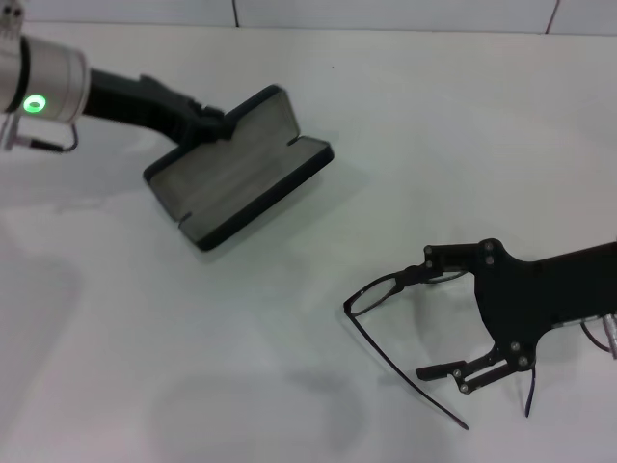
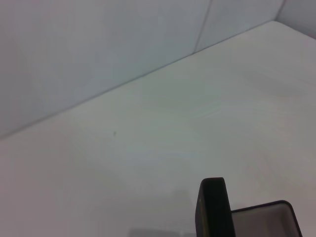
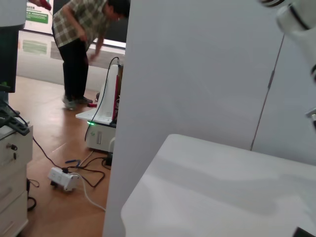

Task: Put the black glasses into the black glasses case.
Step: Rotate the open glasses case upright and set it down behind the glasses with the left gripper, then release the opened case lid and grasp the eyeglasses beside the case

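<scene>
The black glasses case is held open above the white table at the upper left, its grey lining facing up. My left gripper is shut on the far edge of its raised lid. The left wrist view shows that lid edge and a corner of the case's lining. The black glasses rest unfolded at the lower middle, and one long temple arm runs toward the front edge. My right gripper stands wide open beside them. Its upper finger hangs above the frame front, while its lower finger is apart from it.
The white table ends at a pale back wall. In the right wrist view the table's edge drops to a wooden floor with cables, a white machine and a person standing far off.
</scene>
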You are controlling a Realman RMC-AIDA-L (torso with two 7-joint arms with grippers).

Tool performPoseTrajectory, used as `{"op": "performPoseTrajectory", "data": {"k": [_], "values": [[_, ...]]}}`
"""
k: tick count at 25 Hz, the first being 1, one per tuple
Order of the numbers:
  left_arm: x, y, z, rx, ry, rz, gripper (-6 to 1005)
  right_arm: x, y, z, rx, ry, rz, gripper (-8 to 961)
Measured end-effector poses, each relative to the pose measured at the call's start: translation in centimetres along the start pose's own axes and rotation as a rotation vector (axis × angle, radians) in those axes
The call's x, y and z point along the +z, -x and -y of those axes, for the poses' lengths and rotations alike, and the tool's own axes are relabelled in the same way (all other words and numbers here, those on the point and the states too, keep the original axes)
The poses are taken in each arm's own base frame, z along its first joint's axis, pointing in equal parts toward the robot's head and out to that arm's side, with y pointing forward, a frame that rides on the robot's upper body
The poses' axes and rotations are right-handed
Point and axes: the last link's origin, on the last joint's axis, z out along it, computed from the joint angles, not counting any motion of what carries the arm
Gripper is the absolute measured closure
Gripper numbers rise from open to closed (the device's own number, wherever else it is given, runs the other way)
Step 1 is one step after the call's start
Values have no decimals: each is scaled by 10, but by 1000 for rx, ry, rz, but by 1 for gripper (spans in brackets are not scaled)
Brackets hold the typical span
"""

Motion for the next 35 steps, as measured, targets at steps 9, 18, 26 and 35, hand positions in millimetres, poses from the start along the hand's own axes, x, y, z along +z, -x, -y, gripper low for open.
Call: {"op": "performPoseTrajectory", "data": {"k": [9,18,26,35], "values": [[38,-47,-30,534,85,-31,802,0,-8,-10,-10,-34,20,114],[76,-67,-61,787,197,-33,803,-1,-16,-13,10,-83,25,117],[93,-67,-65,819,175,12,803,-2,-17,-13,7,-99,27,119],[93,-67,-68,748,198,97,744,-2,-16,-10,5,-102,23,122]]}}
